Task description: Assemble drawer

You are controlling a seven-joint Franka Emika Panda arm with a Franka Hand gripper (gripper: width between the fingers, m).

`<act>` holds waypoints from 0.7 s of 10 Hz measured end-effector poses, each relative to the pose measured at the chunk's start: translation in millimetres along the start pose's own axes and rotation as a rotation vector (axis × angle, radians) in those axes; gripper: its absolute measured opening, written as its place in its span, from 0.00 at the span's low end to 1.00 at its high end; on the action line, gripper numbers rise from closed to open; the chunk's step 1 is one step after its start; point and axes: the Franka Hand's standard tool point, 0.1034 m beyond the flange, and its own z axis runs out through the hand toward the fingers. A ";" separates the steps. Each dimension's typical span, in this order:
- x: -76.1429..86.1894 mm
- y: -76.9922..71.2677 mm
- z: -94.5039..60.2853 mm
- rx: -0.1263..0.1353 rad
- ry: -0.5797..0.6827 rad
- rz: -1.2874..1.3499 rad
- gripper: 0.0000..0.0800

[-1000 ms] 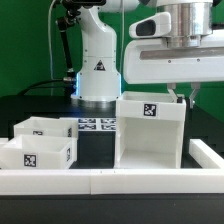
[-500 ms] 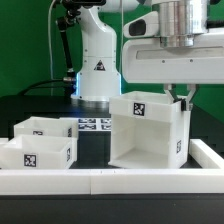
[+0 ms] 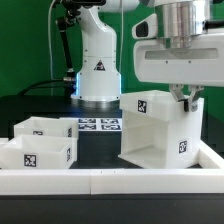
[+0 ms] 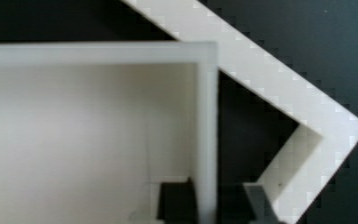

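Note:
The white drawer casing (image 3: 155, 130) stands upright, its open front turned toward the exterior view's left, near the right end of the table. My gripper (image 3: 186, 97) is shut on the casing's top right wall; in the wrist view that thin wall (image 4: 202, 120) runs between my dark fingers (image 4: 176, 202). Two shallow white trays stand on the exterior view's left, apart from the casing: one behind (image 3: 45, 127) and one in front (image 3: 35, 153), each with a small tag.
The low white border rail (image 3: 100, 180) runs along the front and up the right side (image 3: 210, 155), and shows as an angled strip in the wrist view (image 4: 265, 80). The marker board (image 3: 98, 125) lies before the arm's base (image 3: 97, 70).
The casing has turned, still standing flat, and shifted toward the exterior view's right with my gripper. The trays have not moved.

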 end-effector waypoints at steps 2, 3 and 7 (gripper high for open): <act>8.0 -6.2 -0.3 0.009 -0.009 0.095 0.05; 9.8 -7.9 -0.7 0.016 -0.015 0.167 0.05; 9.4 -7.6 -0.9 0.019 -0.026 0.374 0.05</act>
